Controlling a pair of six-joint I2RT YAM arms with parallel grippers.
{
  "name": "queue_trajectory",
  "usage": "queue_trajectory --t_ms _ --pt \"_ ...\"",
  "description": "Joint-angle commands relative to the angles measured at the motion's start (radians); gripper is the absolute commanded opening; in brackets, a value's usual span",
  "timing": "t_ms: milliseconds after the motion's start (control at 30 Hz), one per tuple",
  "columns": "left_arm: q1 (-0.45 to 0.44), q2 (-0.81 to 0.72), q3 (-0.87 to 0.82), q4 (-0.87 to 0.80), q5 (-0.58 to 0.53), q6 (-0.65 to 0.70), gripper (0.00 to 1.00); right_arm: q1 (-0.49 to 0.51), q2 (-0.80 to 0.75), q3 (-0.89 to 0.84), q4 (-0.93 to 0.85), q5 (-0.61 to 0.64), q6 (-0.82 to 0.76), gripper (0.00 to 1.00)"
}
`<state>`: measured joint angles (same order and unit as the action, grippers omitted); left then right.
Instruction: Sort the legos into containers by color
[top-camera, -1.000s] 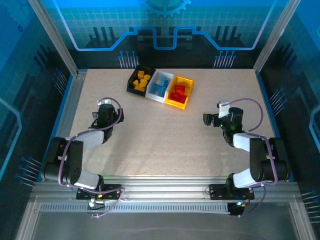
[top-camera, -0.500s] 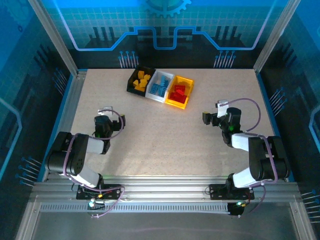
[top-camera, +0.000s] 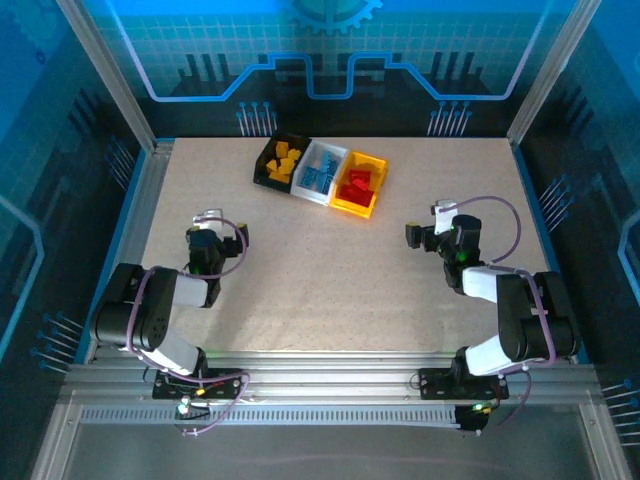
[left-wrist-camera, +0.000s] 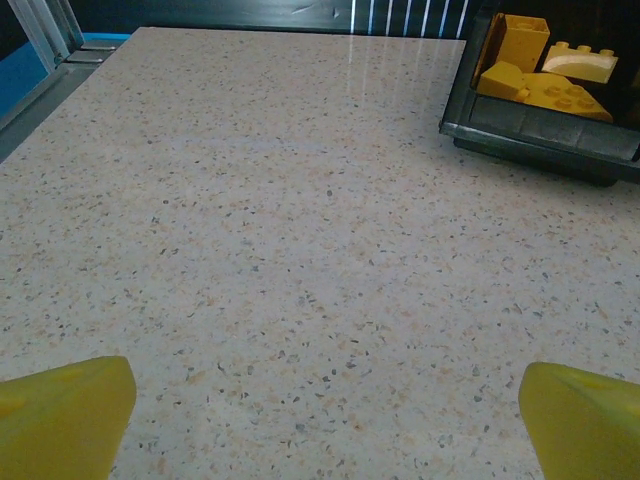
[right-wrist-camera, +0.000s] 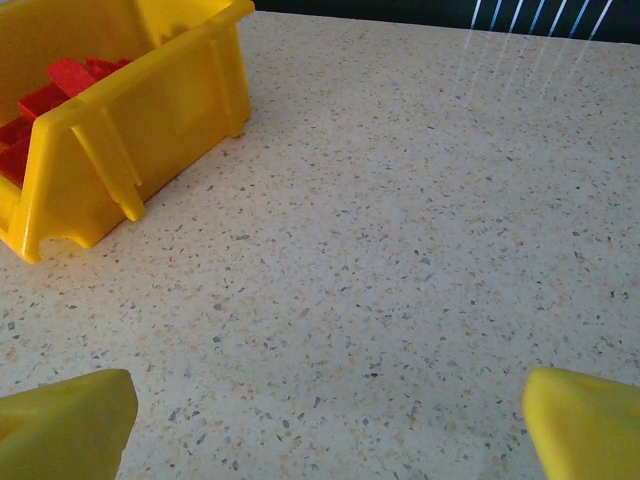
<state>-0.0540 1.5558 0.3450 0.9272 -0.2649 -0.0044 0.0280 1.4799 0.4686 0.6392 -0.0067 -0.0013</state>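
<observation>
Speckled beige stone-look surface (top-camera: 320, 280), matte, with faint glare streaks toward the far edge.

Three open-topped rectangular plastic containers joined in a slanted row at far centre: black bin (left-wrist-camera: 545, 128), white bin (top-camera: 312, 197), yellow-orange bin (right-wrist-camera: 150, 120). Smooth moulded walls; ribbed corner posts and small feet visible on the yellow-orange one.

Legos already grouped by colour:
- yellow-orange bricks (left-wrist-camera: 545, 90) in the black bin, glossy and studded, one piece with a sloped face
- light blue bricks (top-camera: 320, 177) in the white bin, too small to read individual shapes
- red bricks (right-wrist-camera: 60, 85) in the yellow-orange bin, flat tops just visible above the wall

Left hand (left-wrist-camera: 322, 415): released, yellow wedge-shaped fingertips (left-wrist-camera: 60, 410) spread wide, nothing between them, low over bare surface short of the black bin.

Right hand (right-wrist-camera: 325, 420): released likewise, yellow tips wide apart, empty, over bare surface to the right of the yellow-orange bin.

Against one second earlier: left hand turned slightly, with its fingertips almost in the same spot. Right hand almost in the same spot. Bins and bricks unmoved.
</observation>
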Motion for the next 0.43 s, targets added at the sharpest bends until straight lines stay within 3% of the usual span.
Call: queue_trajectory --t_ms 0,400 --pt "0.010 0.002 0.017 0.046 -0.012 -0.008 0.99 0.016 0.011 -0.001 0.043 0.017 -0.006 1.00" --pt "0.010 0.002 0.017 0.045 -0.011 -0.008 0.99 0.020 0.027 -0.034 0.114 0.020 -0.011 1.00"
